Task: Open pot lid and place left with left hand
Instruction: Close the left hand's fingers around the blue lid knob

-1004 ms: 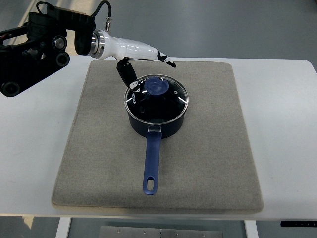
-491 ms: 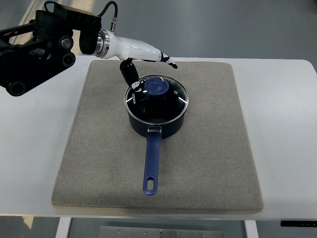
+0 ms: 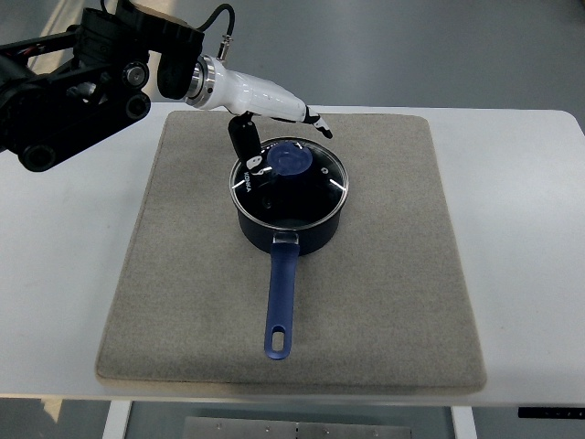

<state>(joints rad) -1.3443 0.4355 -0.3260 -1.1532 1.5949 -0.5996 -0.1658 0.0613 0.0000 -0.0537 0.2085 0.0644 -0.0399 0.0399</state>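
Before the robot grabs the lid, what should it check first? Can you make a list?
1. Lid sits flat on the pot: ok.
2. Blue knob is uncovered: ok.
3. Left hand is near the knob: ok, just behind it.
4. Fingers around the knob: not ok, nothing is gripped yet.
5. Mat left of the pot has room for the lid: ok.
6. Pot handle points away from that spot: ok.

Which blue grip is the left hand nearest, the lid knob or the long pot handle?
The lid knob: the left hand hovers beside it, while the long handle points away toward the mat's near edge.
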